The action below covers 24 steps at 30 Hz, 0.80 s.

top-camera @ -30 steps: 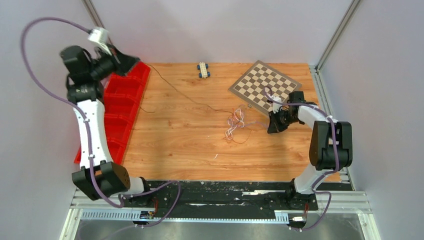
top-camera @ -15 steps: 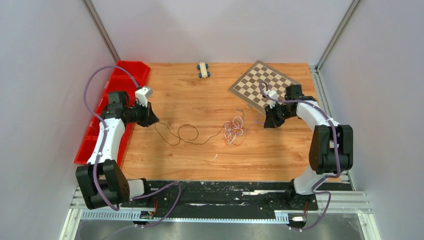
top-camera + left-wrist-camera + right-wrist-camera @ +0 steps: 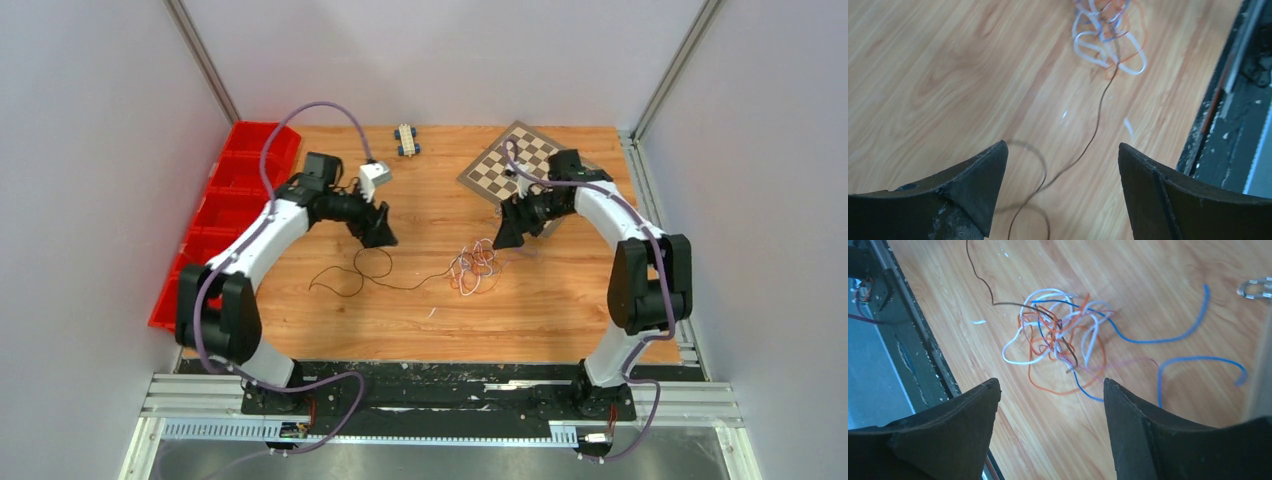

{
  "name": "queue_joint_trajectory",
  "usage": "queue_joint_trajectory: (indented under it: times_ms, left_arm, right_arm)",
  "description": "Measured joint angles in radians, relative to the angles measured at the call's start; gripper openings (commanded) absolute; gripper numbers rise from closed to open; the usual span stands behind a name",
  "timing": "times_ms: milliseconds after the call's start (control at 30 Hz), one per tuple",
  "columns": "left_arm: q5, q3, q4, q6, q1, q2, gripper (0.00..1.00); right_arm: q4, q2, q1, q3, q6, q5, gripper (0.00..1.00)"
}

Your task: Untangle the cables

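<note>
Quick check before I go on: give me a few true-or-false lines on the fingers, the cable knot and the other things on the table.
1. The left fingers and right fingers stand open and empty. True.
2. The knot of cables lies on the chessboard. False: it lies on the bare wooden table, nearer the arms' bases than the board.
3. A dark wire trails out of the knot toward the left arm's side. True.
4. The toy car sits in the red bins. False: it stands on the table at the far edge.

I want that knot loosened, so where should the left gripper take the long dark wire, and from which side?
Probably take the dark wire on its straight run left of the knot, from straight above: there it lies flat and alone.
</note>
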Motion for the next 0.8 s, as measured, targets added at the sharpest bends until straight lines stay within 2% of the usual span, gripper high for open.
queue_joint_trajectory:
  times_ms: [233,367,433,500,533,567,600,633,700,800]
  left_arm:
    - [0.041,0.072,0.211,-0.195,-0.25,0.276,0.91]
    - [0.057,0.078,0.298,-0.278,-0.33,0.375,0.9]
    - [0.06,0.08,0.338,-0.318,-0.359,0.422,0.86]
    - [0.06,0.081,0.364,-0.349,-0.37,0.454,0.7]
    - [0.059,0.081,0.376,-0.367,-0.371,0.469,0.53]
    - [0.058,0.081,0.384,-0.38,-0.371,0.48,0.41]
    - [0.054,0.082,0.392,-0.391,-0.371,0.489,0.2]
    - [0.052,0.082,0.397,-0.4,-0.371,0.496,0.05]
    - [0.05,0.083,0.398,-0.412,-0.371,0.5,0.0]
    - [0.057,0.087,0.396,-0.41,-0.369,0.486,0.0]
  right_arm:
    - [0.106,0.126,0.08,-0.027,0.162,0.011,0.72]
    - [0.156,0.136,0.082,-0.065,0.225,0.034,0.71]
    - [0.187,0.148,0.084,-0.069,0.261,0.039,0.7]
    - [0.215,0.161,0.089,-0.069,0.286,0.04,0.7]
    - [0.225,0.167,0.092,-0.069,0.296,0.043,0.69]
    - [0.237,0.17,0.097,-0.072,0.304,0.048,0.67]
    - [0.25,0.171,0.103,-0.078,0.311,0.055,0.63]
    - [0.261,0.171,0.108,-0.086,0.317,0.062,0.6]
    - [0.288,0.171,0.122,-0.111,0.327,0.1,0.53]
    - [0.306,0.171,0.134,-0.144,0.337,0.174,0.44]
